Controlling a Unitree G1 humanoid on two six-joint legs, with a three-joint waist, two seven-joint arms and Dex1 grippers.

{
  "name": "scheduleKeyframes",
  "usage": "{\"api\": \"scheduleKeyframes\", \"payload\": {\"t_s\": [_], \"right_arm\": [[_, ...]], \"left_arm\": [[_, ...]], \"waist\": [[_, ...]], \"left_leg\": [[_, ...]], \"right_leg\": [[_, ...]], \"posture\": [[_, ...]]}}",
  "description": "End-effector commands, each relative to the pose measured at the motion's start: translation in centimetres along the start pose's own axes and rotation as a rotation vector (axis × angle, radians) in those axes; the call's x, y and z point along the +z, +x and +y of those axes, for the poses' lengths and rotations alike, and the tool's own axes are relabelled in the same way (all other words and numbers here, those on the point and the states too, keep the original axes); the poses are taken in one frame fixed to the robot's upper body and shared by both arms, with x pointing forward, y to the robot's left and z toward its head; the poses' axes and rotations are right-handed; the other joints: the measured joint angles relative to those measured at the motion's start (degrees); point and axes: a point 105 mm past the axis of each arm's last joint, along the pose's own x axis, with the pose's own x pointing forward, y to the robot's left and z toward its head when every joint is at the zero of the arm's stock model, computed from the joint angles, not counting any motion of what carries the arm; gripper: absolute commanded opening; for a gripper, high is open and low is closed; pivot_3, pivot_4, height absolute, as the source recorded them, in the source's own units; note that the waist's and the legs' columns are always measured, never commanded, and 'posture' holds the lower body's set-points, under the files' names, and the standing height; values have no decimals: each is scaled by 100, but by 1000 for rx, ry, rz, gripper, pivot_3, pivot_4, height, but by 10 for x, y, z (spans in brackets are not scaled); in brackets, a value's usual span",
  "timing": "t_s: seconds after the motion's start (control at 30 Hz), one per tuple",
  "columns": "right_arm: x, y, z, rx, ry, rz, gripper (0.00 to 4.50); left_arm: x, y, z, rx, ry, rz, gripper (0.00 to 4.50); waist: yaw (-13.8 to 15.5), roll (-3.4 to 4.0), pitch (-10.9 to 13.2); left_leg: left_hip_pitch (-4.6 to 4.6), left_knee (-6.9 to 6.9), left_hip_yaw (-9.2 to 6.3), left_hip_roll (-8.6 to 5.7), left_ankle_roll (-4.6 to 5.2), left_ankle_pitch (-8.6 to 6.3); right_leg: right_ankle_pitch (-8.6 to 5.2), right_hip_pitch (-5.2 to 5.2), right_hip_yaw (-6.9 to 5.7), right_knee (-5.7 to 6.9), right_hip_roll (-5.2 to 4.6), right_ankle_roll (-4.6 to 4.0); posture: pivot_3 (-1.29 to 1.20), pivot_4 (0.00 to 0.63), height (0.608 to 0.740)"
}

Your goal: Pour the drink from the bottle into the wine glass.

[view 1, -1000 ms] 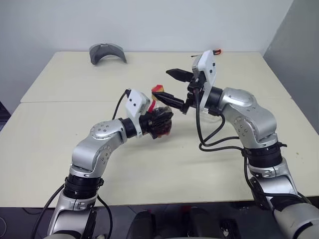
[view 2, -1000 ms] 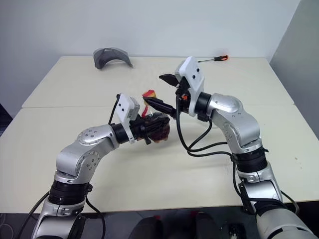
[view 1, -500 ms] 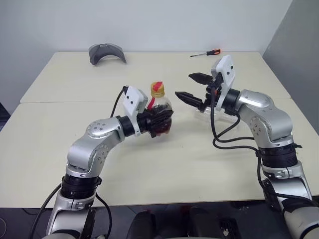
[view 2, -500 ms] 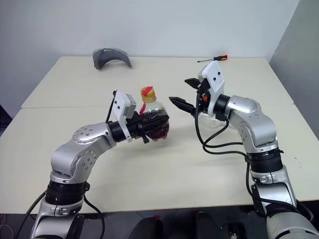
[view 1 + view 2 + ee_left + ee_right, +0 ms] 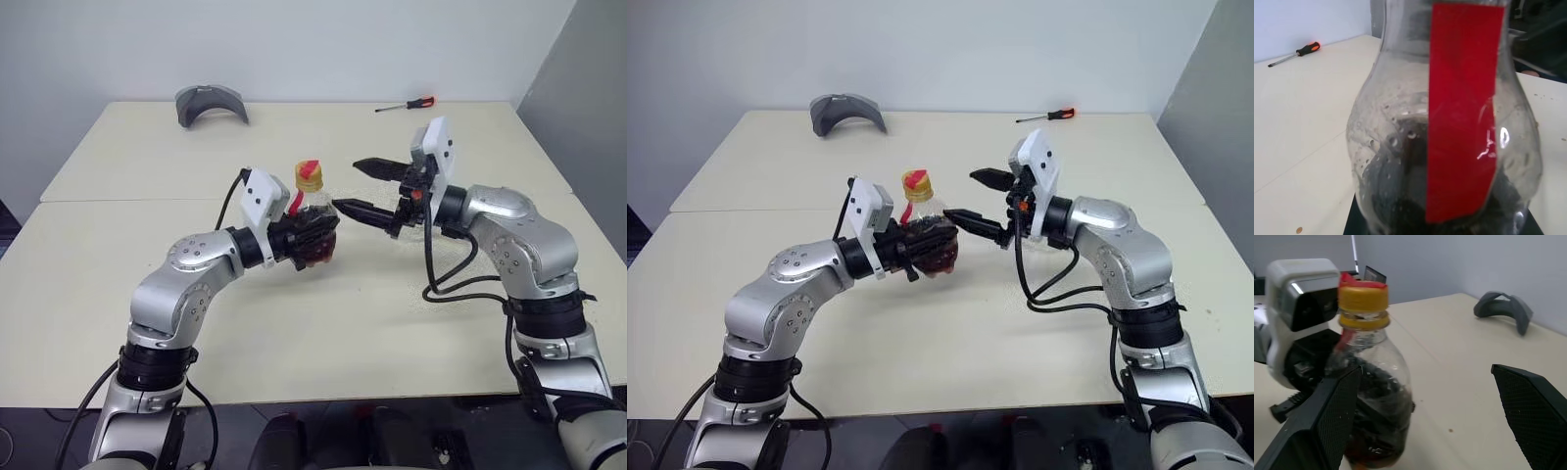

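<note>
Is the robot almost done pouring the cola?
Not yet. Done: the left gripper is shut on the small clear plastic bottle of dark brown drink, holding it upright above the cream table. In hand: the open right gripper sits beside the yellow cap, which is on. Left: uncapping and pouring; no drink has left the bottle.

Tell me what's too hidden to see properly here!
- Drink level: in the eye views, the left end effector wraps around the bottle's belly.
- Yellow cap: in the left wrist view, it is cut off by the top edge.
- Wine glass: in the eye views, it is mostly behind the right end effector.
</note>
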Motion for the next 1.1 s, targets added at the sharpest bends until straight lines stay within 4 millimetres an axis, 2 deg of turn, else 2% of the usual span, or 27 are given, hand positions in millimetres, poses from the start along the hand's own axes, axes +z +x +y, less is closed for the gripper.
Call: {"api": "scheduleKeyframes", "payload": {"t_s": [0.03, 0.47, 0.73, 1.1], "right_arm": [[16, 3, 10, 44, -15, -55, 4489], [33, 22, 12, 52, 29, -139, 4489], [36, 25, 13, 57, 28, -145, 4489], [31, 26, 0, -14, -7, -120, 4489]], "left_arm": [[18, -3, -3, -12, 53, -63, 1042], [16, -2, -6, -22, 51, -65, 1042], [15, -3, -9, -25, 51, -64, 1042], [16, -2, -9, -25, 50, -65, 1042]], "waist": [[0, 0, 0], [-2, 0, 0], [-3, 0, 0], [-3, 0, 0]], "left_leg": [[0, 0, 0, 0, 1, 0], [0, 1, 1, 0, -4, 2], [0, 0, 0, 0, -3, 2], [0, 0, 1, 0, -3, 2]], "right_leg": [[0, 0, 0, 0, 0, 0], [0, 0, 0, 0, 0, 0], [0, 0, 0, 0, 0, 0], [0, 0, 0, 1, 0, 0]], "posture": [[0, 150, 740], [0, 150, 740], [0, 150, 740], [0, 150, 740]]}}
